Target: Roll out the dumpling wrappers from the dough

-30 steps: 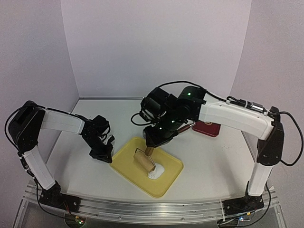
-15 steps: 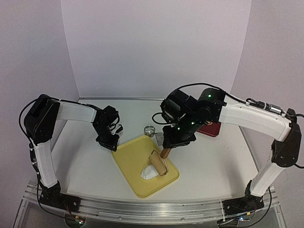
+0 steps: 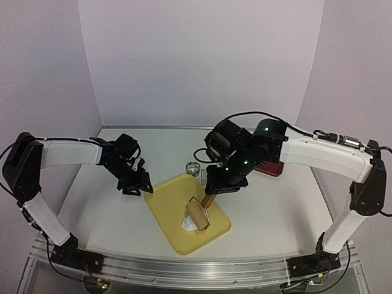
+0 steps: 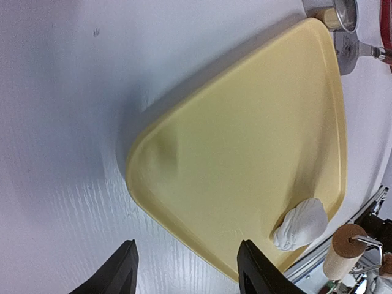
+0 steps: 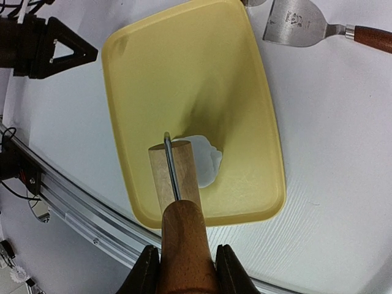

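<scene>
The dough is a small white lump near the front of a yellow tray. It shows in the left wrist view and lies partly under the roller in the right wrist view. My right gripper is shut on the brown handle of a wooden roller, whose drum rests against the dough. My left gripper stands open just off the tray's left corner, holding nothing. In the top view it sits left of the tray. No dumpling wrappers are in view.
A steel ring cutter stands behind the tray, and a metal spatula with a brown handle lies beside it. A dark red object sits at the back right. The table's front rail runs close to the tray's near edge.
The tray has been turned on the table. My left gripper has opened, let go of the tray's corner and drawn back left. The roller has shifted slightly over the dough.
</scene>
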Robot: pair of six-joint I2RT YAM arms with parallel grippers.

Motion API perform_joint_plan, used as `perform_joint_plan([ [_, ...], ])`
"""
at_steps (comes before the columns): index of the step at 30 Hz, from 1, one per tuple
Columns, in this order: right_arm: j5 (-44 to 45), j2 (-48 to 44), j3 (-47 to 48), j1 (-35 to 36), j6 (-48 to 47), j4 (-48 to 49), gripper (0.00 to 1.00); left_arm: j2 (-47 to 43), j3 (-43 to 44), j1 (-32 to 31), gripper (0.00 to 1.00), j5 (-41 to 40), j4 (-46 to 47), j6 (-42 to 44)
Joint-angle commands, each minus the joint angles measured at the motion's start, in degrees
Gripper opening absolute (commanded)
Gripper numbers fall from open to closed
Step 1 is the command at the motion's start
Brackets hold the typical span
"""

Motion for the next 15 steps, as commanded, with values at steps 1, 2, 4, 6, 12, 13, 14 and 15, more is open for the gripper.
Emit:
perform_joint_plan([
  [1,2.15,1.71,1.43,0.04,1.79,2.6,0.0,-1.71,-4.28,0.17,0.55,4.89,4.82,-9.53],
  [2,2.25,2.11,1.38,0.03,1.63,2.59,0.0,-1.38,-4.48,0.17,0.54,5.02,4.92,-9.69],
  [4,2.37,2.81,1.37,0.04,1.55,2.57,0.0,-0.28,-4.86,0.17,0.41,4.92,4.89,-9.64],
  [6,2.48,3.26,1.39,0.03,1.44,2.58,0.0,0.65,-5.1,0.17,0.35,3.72,4.52,-9.23],
  [12,3.75,3.92,0.64,0.03,2.08,1.95,0.0,3.1,-5.62,0.17,0.36,3.93,5.6,-8.05],
  [13,4.12,4.1,0.53,0.03,2.32,1.52,0.0,3.44,-5.67,0.16,0.36,3.97,5.83,-7.93],
  [14,4.65,4.33,0.51,0.05,2.52,1.09,0.0,3.7,-5.68,0.17,0.36,3.64,5.76,-7.78],
  [15,5.22,4.5,0.45,0.06,2.69,0.28,0.0,4.21,-5.54,0.17,0.36,2.53,5.4,-7.35],
])
